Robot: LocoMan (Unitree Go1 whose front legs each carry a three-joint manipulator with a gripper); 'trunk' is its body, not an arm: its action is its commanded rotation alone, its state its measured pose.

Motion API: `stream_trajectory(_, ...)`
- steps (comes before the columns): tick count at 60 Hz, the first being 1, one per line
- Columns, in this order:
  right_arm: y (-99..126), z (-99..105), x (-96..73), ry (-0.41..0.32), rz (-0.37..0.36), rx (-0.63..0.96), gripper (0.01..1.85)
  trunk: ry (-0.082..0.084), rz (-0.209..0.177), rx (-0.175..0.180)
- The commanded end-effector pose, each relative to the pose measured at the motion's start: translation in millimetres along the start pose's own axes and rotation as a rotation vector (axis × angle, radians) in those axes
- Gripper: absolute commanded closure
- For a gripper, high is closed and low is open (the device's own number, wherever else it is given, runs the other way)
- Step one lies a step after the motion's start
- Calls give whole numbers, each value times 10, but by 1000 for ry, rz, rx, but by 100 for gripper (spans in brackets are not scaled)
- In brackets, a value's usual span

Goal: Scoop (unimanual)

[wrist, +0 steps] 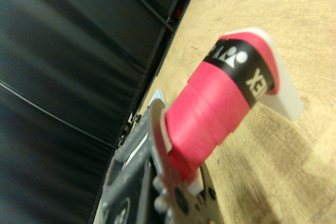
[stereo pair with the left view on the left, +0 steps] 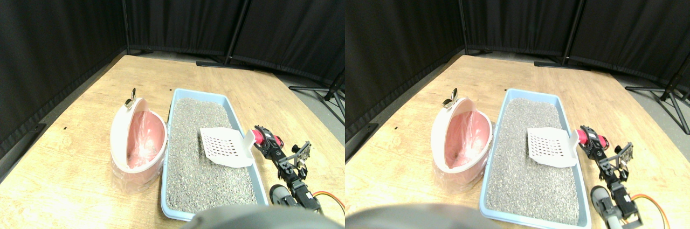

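pink plastic is what you meet first on the left: a bin [stereo pair with the left view on the left: 138,145] lined with a clear bag, lying tipped so its mouth faces the tray, with a small metal clip [stereo pair with the left view on the left: 131,98] at its far rim. just beside it, touching or nearly so, you have the pale blue litter tray [stereo pair with the left view on the left: 175,111], filled edge to edge with grey litter [stereo pair with the left view on the left: 199,159]. over the tray's right half you see the white slotted scoop [stereo pair with the left view on the left: 225,146], its perforated blade lying flat on or just above the litter, its neck rising over the tray's right wall. your right gripper [stereo pair with the left view on the left: 265,138] sits just outside that wall, and in the wrist view its jaws close on the scoop's handle [wrist: 210,119], wrapped in red tape. everything rests on a wooden table [stereo pair with the left view on the left: 70,153], with black curtains [stereo pair with the left view on the left: 183,8] behind.
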Motion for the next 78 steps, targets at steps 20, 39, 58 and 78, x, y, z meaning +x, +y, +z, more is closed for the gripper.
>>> stream_trajectory(20, -134, -344, 22, -3, -55, 74, 181, 3, 6, -24)
stream_trajectory(39, -277, -354, -60, 190, -177, 68, 142, 4, -3, -22)
stream_trajectory(58, -303, -240, -258, 316, -191, 106, 58, 9, -14, -15)
stream_trajectory(78, -198, -43, -491, 215, -98, 78, 62, 9, -34, -5)
